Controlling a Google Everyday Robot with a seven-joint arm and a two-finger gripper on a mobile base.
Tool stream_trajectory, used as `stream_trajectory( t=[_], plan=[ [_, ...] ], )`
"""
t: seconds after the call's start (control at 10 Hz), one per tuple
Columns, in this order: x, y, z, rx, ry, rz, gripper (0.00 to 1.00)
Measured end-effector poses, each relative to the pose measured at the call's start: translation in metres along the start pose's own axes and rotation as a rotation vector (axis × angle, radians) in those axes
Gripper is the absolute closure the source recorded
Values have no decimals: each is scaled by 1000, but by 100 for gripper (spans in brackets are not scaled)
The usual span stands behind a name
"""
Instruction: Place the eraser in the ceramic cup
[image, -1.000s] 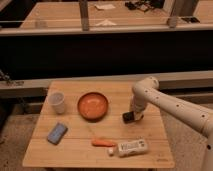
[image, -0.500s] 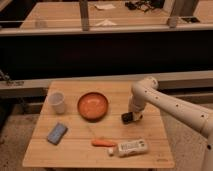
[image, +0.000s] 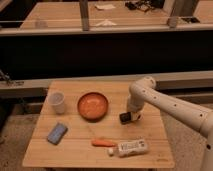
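Note:
The gripper (image: 128, 116) reaches down from the white arm to the wooden table (image: 150, 132), just right of the orange bowl. A small black block, the eraser (image: 123, 118), shows at the gripper's tip, low on the tabletop. Whether the gripper holds it is unclear from this view. The ceramic cup (image: 57, 101), white and slightly tapered, stands upright near the table's back left corner, on the far side of the bowl from the gripper.
A wide orange bowl (image: 93, 105) sits between cup and gripper. A blue pad (image: 57, 133) lies front left. A small orange item (image: 103, 142) and a white bottle (image: 132, 147) lie near the front edge. A dark counter runs behind the table.

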Motion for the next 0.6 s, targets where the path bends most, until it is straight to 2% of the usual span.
stream_trajectory(
  t=[0.1, 0.3, 0.6],
  plan=[
    [-2, -1, -1, 1, -4, 0, 78],
    [0, -2, 2, -2, -10, -5, 66],
    [-7, -5, -2, -3, -21, -17, 63]
  ],
)
